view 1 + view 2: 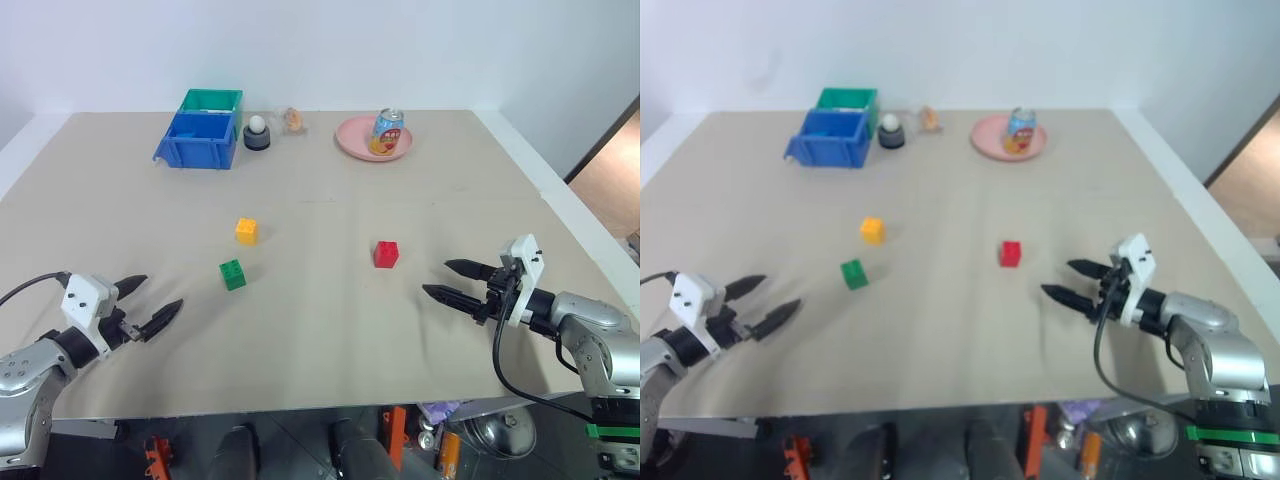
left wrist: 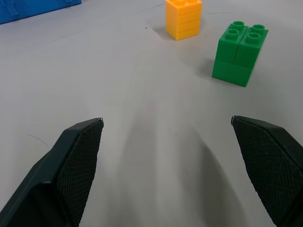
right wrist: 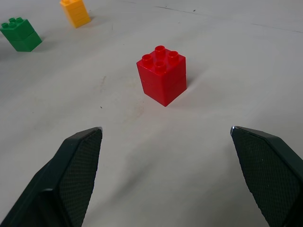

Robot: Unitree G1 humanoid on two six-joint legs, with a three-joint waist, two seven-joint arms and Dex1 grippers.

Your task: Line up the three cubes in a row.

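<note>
Beige table (image 1: 330, 330) spreads before me; my left gripper (image 1: 148, 306) and right gripper (image 1: 452, 281) hover spread wide, empty. Red cube (image 1: 386, 254) sits near the right; green cube (image 1: 232, 274) and yellow-orange cube (image 1: 246, 231) leftward. Light, rigid, slick plastic, I judge: pinch flat opposite sides.

Both arms reach in low from the near corners of the table, angled toward each other. The left gripper (image 1: 150, 306) hangs with fingers spread wide, holding nothing. The right gripper (image 1: 447, 280) likewise gapes wide, empty.
</note>
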